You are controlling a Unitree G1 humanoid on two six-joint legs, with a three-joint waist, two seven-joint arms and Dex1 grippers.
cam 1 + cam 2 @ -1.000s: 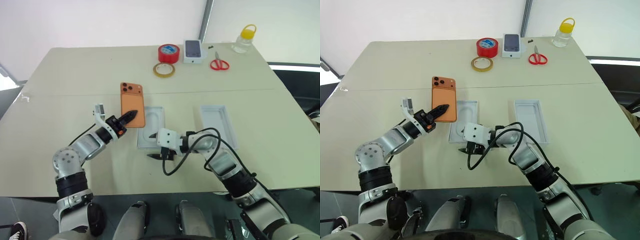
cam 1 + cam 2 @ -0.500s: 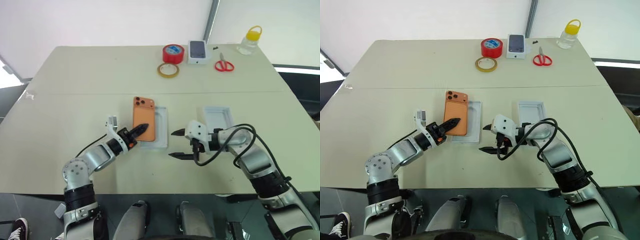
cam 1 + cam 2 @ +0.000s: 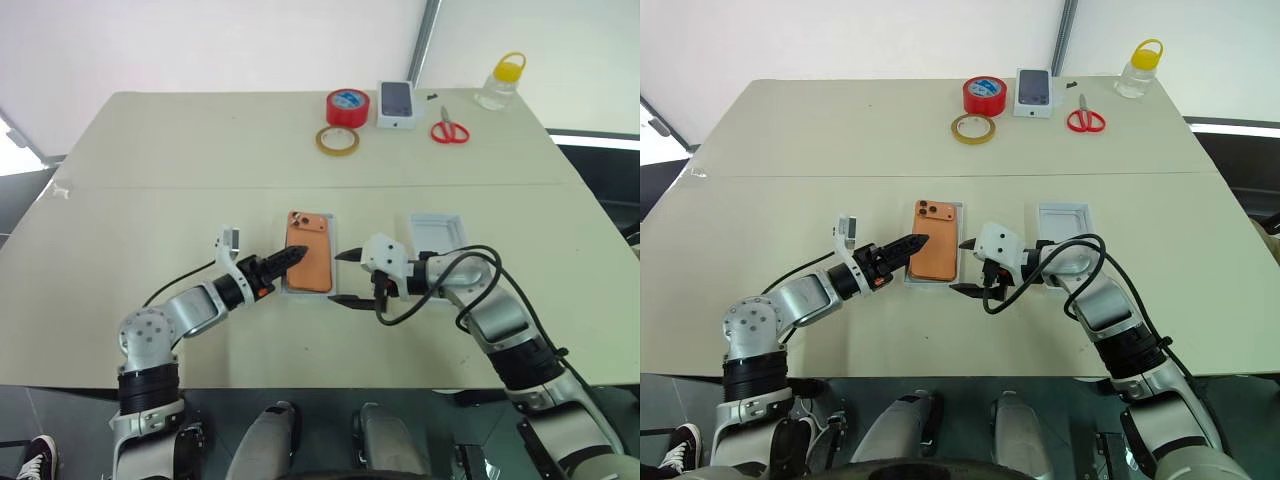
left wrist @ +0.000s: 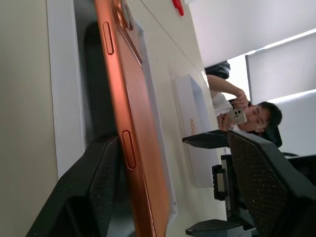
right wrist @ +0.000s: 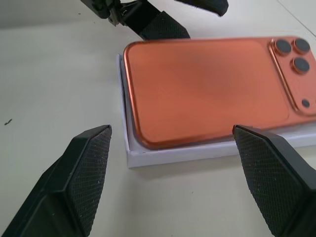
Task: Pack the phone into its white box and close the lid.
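Orange phone (image 3: 309, 250) hides most of white box (image 5: 148, 157).

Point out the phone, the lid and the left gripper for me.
phone (image 3: 934, 254): right eye view, middle of its orange back.
lid (image 3: 1064, 222): right eye view, plain white inner side.
left gripper (image 3: 910, 245): right eye view, between its black fingertips, at the phone's edge.

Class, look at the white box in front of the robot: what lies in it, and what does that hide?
The orange phone lies camera side up in the white box. It covers the box floor, so nothing under it can be seen.
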